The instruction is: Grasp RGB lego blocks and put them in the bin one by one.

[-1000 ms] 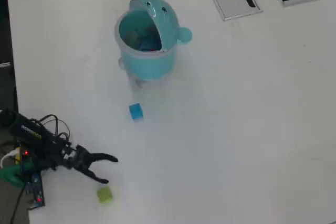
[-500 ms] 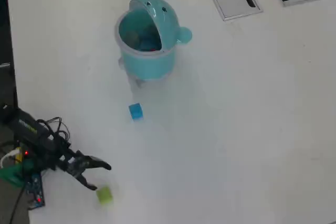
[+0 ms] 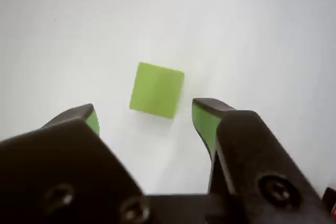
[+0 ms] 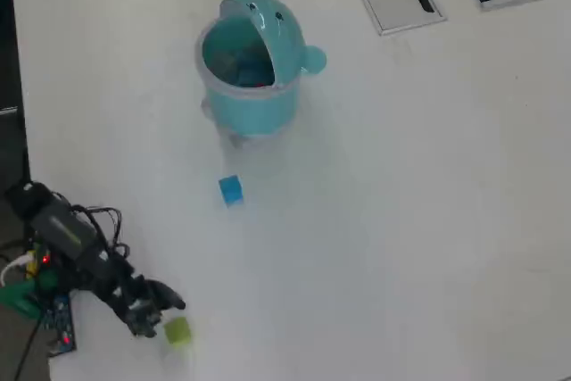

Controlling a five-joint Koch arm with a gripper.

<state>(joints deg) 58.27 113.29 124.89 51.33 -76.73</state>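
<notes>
Yellow-green block (image 3: pixel 156 89) lay on the white table (image 4: pixel 401 220) at about seven o'clock from the bin (image 4: pixel 250 86), well apart from it, with the blue block (image 4: pixel 230 189) between. Within the last second the gripper (image 3: pixel 144 116) had turned and moved to just beside the block. Its jaws stood wide, holding nothing, the cube just ahead of the tips, so closing in for the grasp looked next.

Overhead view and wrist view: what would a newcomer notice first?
The teal bin stands out at the upper middle of the white table, lid tipped open. At lower left the tool is open, its green-padded tips flanking a yellow-green block without touching it. A blue block lies alone below the bin.
</notes>
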